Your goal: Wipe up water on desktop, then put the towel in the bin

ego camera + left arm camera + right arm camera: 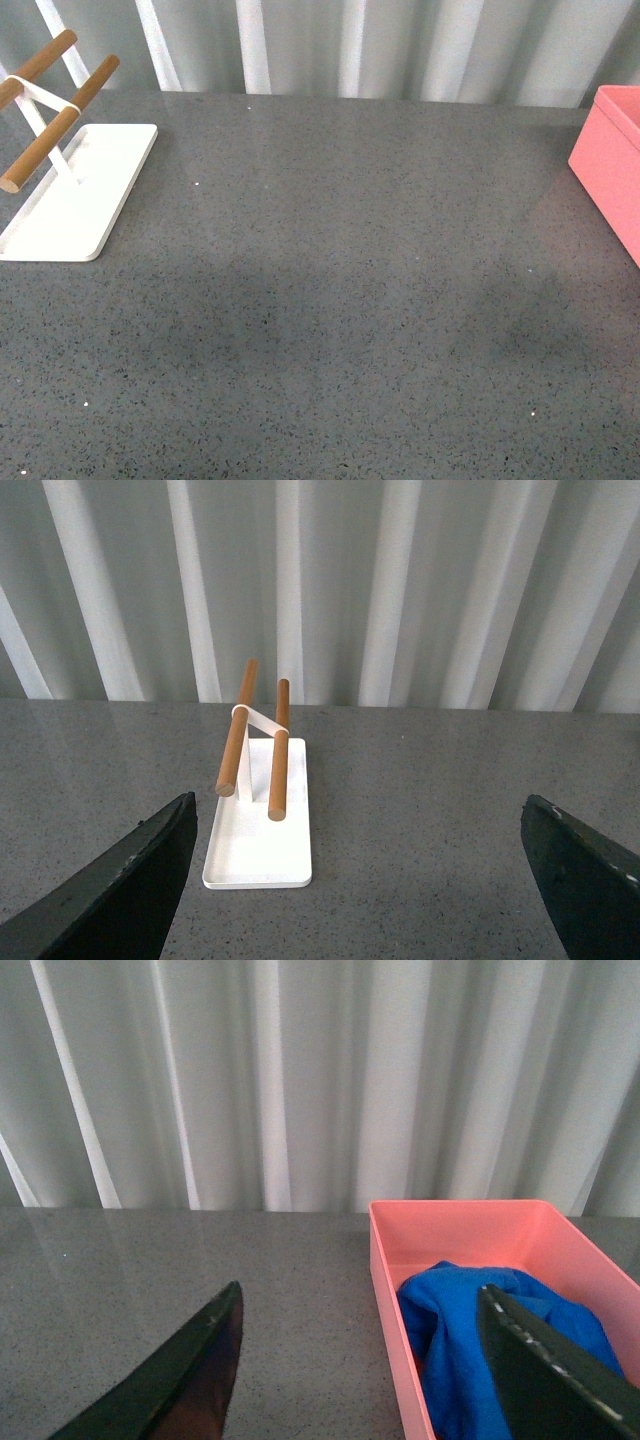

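Note:
The bright blue towel (455, 1345) lies crumpled inside the salmon-pink bin (385, 1290) in the right wrist view. The bin's corner (610, 160) shows at the right edge of the front view; the towel is hidden there. The dark grey speckled desktop (330, 300) fills the front view; I see no water on it. My right gripper (365, 1380) is open and empty, one finger over the desktop, the other over the bin. My left gripper (360, 880) is open and empty above the desktop. Neither arm shows in the front view.
A white tray (75, 200) with two wooden bars (60, 115) stands at the desktop's far left; it also shows ahead of my left gripper (260, 840). A pale pleated curtain (350, 45) hangs behind the desktop's far edge.

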Tool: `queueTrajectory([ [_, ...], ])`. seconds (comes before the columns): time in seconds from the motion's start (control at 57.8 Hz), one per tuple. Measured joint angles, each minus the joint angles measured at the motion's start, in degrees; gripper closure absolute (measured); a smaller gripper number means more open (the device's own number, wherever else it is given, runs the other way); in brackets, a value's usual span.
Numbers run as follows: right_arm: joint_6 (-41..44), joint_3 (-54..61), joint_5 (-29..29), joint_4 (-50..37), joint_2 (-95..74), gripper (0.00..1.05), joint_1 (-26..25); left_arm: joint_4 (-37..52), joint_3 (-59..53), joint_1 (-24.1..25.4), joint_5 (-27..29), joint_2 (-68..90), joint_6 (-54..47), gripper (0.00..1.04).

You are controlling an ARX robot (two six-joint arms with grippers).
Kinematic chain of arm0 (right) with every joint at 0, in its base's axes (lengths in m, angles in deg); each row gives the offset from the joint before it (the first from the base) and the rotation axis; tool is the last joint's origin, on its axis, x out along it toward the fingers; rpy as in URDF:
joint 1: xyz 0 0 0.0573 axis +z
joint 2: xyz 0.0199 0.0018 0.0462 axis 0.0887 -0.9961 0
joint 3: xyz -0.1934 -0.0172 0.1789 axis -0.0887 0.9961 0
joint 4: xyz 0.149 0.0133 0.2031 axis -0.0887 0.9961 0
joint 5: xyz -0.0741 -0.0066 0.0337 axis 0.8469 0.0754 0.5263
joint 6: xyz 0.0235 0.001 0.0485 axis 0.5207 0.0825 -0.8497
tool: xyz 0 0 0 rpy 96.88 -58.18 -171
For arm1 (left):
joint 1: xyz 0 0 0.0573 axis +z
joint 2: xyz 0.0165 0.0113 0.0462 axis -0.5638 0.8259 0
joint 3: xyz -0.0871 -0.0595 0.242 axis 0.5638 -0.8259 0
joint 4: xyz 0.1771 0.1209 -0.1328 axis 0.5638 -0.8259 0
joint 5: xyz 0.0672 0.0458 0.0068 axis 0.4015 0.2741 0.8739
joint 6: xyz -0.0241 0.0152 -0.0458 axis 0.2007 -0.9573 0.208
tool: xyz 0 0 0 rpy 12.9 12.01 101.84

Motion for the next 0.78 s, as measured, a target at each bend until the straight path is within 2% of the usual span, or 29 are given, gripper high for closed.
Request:
queueTrajectory([
  [0.069, 0.00, 0.00, 0.00, 0.00, 0.00, 0.12, 0.00, 0.00, 0.00, 0.00, 0.00, 0.00, 0.02, 0.07],
  [0.121, -0.09, 0.00, 0.00, 0.00, 0.00, 0.05, 0.00, 0.00, 0.00, 0.00, 0.00, 0.00, 0.00, 0.07],
  [0.208, -0.04, 0.00, 0.00, 0.00, 0.00, 0.08, 0.00, 0.00, 0.00, 0.00, 0.00, 0.00, 0.00, 0.07],
  [0.779, -0.07, 0.00, 0.00, 0.00, 0.00, 0.07, 0.00, 0.00, 0.00, 0.00, 0.00, 0.00, 0.00, 0.07],
])
